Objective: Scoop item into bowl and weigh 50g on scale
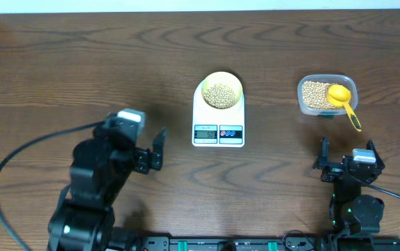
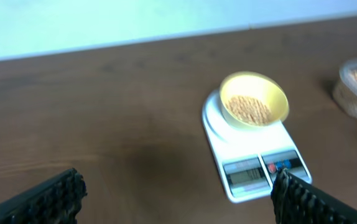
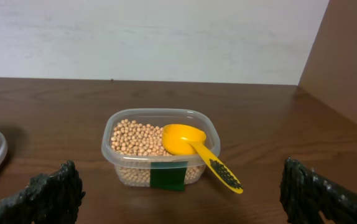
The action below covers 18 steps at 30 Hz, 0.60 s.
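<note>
Small pale-yellow bowl point(image 1: 221, 85) of tan beans point(image 1: 220, 96) on white digital scale point(image 1: 218, 125), bright-yellow scoop point(image 1: 341, 97) resting in clear plastic tub point(image 1: 313, 95), left gripper point(image 1: 160, 148) and right gripper point(image 1: 347, 146) spread, empty

Soft, even light falls from above on the dark brown wooden table point(image 1: 81, 63). Around the white rounded-rectangular digital scale point(image 1: 218, 118) shadows are faint and short, and the overhead view is crisp. My left wrist view is smeared throughout: the scale's edges blur and its display is unreadable. My right wrist view is sharp on the clear rectangular plastic tub point(image 3: 160, 146) right of the scale, while my dark fingertips point(image 3: 48, 193) sit underexposed in the bottom corners.
</note>
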Each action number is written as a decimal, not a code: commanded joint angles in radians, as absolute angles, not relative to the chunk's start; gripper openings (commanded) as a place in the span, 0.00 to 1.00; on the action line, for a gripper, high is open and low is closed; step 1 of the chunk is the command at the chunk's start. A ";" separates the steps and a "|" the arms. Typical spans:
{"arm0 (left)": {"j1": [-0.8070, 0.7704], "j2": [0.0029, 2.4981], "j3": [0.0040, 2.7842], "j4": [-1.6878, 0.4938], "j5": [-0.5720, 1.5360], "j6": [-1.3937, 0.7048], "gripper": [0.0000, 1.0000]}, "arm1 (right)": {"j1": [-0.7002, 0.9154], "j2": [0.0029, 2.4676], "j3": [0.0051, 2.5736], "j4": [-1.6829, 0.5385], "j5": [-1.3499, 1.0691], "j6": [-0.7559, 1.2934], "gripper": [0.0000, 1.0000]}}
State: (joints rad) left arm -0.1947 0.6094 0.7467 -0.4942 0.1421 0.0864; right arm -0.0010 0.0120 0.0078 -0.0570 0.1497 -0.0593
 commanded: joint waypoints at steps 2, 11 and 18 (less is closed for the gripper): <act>-0.151 0.522 0.675 -0.422 0.122 0.093 0.98 | -0.008 0.005 0.006 -0.060 0.147 -0.068 0.99; -0.077 0.460 0.525 -0.187 0.115 0.093 0.98 | -0.008 0.005 0.006 -0.060 0.147 -0.068 0.99; 0.009 0.418 0.350 0.120 0.115 0.092 0.98 | -0.008 0.005 0.006 -0.060 0.147 -0.068 0.99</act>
